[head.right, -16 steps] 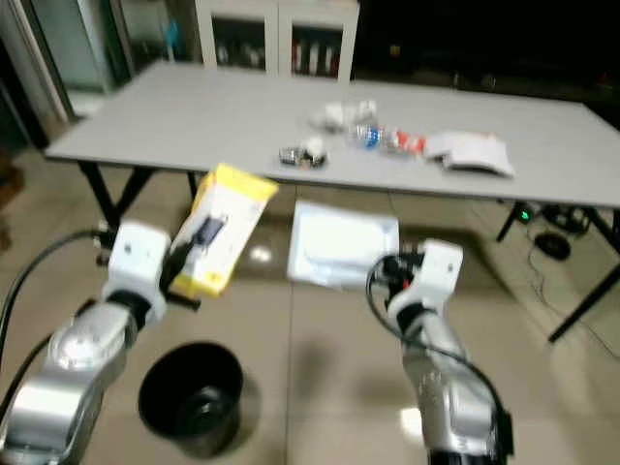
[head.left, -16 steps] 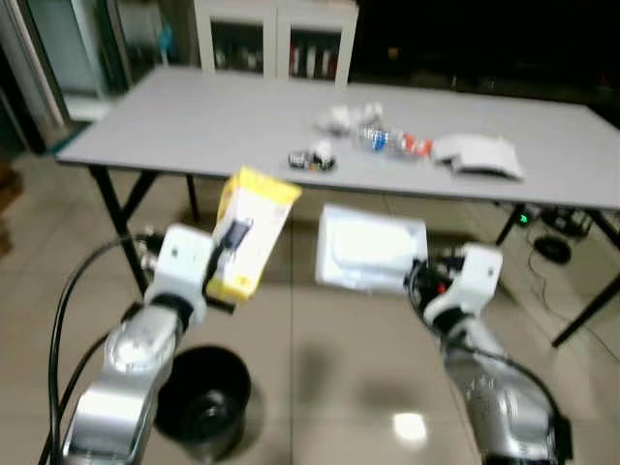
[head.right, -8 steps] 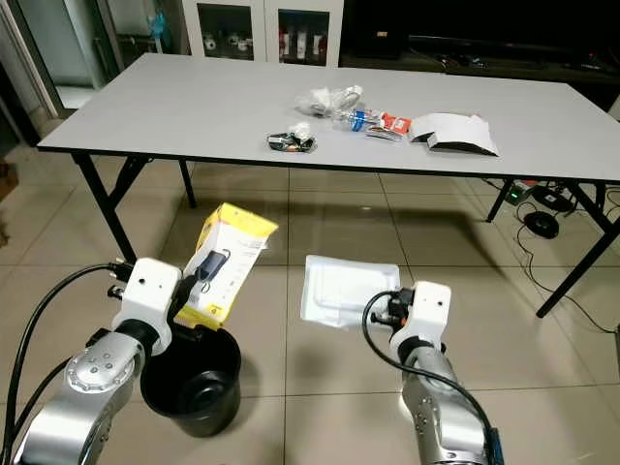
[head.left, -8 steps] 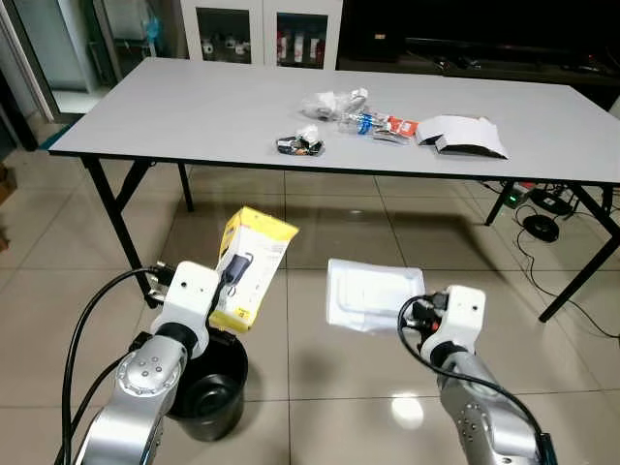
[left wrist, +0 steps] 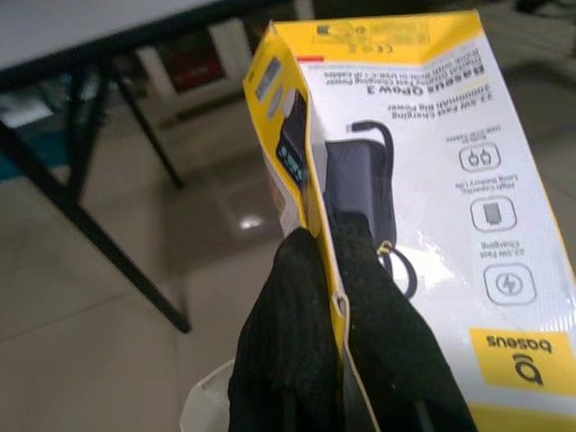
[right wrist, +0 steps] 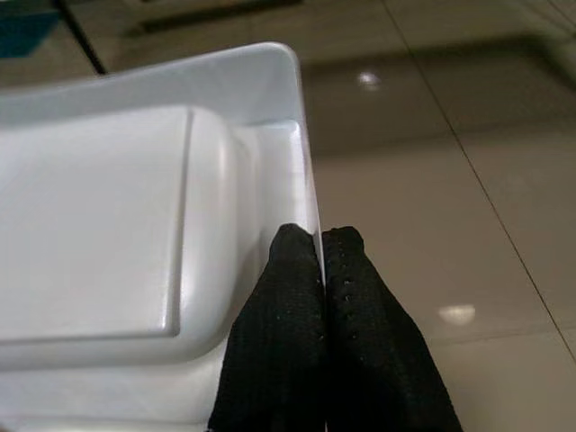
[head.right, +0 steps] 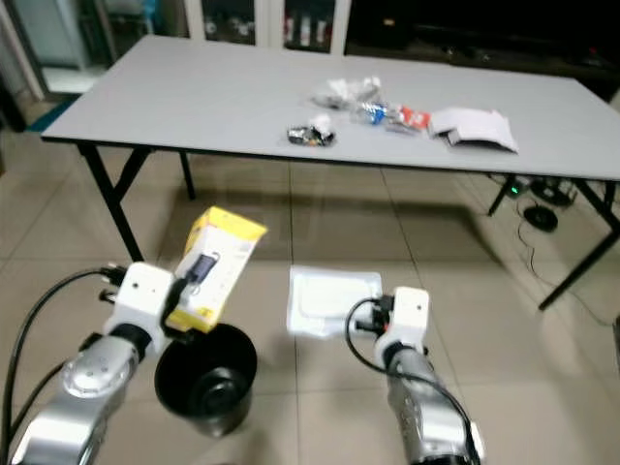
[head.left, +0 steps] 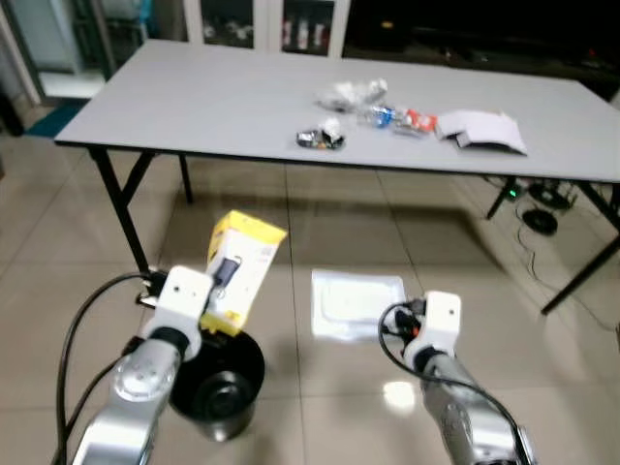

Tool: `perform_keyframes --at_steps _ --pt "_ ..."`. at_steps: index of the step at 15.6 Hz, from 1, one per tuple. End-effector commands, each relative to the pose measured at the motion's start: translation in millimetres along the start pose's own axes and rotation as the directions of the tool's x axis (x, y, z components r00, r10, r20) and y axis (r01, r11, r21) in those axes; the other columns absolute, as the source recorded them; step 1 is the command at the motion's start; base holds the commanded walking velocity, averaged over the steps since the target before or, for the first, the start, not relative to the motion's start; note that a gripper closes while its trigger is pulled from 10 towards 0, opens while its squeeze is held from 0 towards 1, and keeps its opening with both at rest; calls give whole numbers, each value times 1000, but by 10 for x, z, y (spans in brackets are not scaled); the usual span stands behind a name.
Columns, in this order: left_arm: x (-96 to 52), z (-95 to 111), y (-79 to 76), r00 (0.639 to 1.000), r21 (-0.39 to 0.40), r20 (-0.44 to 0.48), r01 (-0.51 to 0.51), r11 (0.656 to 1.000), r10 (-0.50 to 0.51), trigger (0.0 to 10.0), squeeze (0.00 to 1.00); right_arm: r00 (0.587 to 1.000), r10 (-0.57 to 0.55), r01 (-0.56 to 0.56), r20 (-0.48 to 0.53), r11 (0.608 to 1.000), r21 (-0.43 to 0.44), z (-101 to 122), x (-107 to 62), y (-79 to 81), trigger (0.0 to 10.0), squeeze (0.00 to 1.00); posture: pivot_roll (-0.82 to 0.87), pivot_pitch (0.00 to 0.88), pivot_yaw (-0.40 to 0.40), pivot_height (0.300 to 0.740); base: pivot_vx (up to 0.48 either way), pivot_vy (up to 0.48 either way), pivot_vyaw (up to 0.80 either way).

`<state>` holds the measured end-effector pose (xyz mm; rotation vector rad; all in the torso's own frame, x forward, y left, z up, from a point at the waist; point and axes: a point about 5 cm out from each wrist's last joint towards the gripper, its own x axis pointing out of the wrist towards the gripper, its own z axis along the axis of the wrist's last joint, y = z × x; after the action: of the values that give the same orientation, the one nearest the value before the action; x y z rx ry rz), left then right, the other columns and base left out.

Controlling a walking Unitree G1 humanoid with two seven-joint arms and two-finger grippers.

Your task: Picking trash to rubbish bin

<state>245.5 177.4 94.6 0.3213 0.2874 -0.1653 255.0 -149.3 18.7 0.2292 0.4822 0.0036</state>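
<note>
Fingers of the left gripper [left wrist: 335, 297] pinch a yellow box [head.left: 239, 270] above the bin [head.left: 221, 386], while the right gripper [right wrist: 321, 261] clamps a white tray [head.left: 356, 302].

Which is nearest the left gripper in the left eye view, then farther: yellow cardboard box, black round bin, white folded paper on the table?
1. Yellow cardboard box, clamped in the left gripper.
2. Black round bin, just below.
3. White folded paper, on the table's far right.
</note>
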Motion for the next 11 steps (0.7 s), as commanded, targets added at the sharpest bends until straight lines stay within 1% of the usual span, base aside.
perform_keyframes --at_steps 1,4,5,11 --pt "-11 9 37 1000 16 6 -13 1000 13 10000 0 1000 0 0 11 1000 1 34 20 3 10000 0 55 0 -83 740 0 480 -750" --pt "-21 -1 60 1000 23 7 -17 1000 17 10000 0 1000 9 -9 3 1000 1 18 40 17 10000 0 61 0 -88 740 0 480 -746" --pt "-27 -9 64 1000 26 5 -19 999 19 10000 0 1000 17 -17 -1 1000 0 7 46 23 10000 0 62 0 -89 740 0 480 -406" --pt "-29 -44 69 1000 23 0 -21 1000 21 10000 0 1000 13 -13 -16 1000 -9 -30 67 -12 10000 0 66 0 -99 740 0 480 0"
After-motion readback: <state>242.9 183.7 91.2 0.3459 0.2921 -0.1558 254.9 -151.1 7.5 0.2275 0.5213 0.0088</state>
